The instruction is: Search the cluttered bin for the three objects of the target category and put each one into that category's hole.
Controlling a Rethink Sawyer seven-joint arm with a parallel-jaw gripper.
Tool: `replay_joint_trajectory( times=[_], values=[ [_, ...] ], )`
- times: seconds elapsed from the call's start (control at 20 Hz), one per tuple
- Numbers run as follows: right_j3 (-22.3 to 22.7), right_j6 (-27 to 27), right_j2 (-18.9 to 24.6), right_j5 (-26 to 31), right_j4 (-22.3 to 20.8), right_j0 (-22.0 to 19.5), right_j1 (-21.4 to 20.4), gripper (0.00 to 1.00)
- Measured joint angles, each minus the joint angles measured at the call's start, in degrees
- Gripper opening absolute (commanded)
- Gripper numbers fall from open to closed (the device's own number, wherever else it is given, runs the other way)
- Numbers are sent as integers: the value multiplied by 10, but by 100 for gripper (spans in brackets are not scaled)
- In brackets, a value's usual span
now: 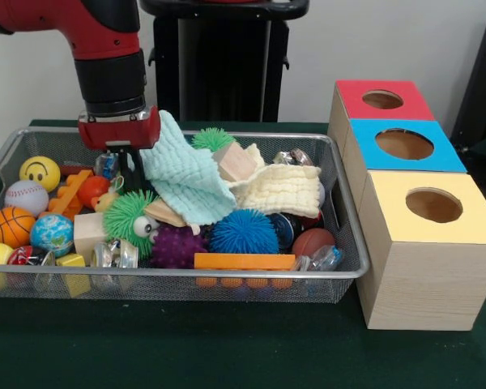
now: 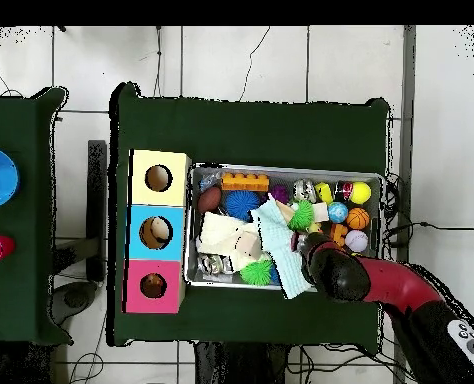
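Note:
The silver wire-mesh bin [image 1: 340, 271] fills the left and middle of the table and is full of toys. My gripper [image 1: 119, 160] reaches down into its far left part, beside a mint green cloth [image 1: 186, 174]. Just below the gripper lie a small orange toy [image 1: 92, 190] and a small pale yellow toy [image 1: 105, 202], possibly the duck; no stripes can be made out on the orange one. The red-topped box with its round hole [image 1: 382, 100] stands farthest back on the right; the hole also shows in the overhead view [image 2: 153, 286]. In the overhead view my gripper is over the bin's right side.
A blue-topped box [image 1: 404, 144] and a yellow-topped box [image 1: 434, 205] stand in front of the red one. The bin also holds a cream cloth [image 1: 279, 190], a green spiky ball with googly eyes [image 1: 130, 219], purple [image 1: 176, 245] and blue [image 1: 243, 231] spiky balls, an orange brick [image 1: 243, 261] and several sports balls at the left.

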Motion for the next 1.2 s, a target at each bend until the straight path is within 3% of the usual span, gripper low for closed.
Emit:
replay_joint_trajectory(
  times=[1.05,1.1,1.2],
  values=[
    [-16,0,34,13,0,-27,3,0],
    [-16,0,34,14,0,-27,3,100],
    [-16,0,34,14,0,-27,3,100]
  ],
)
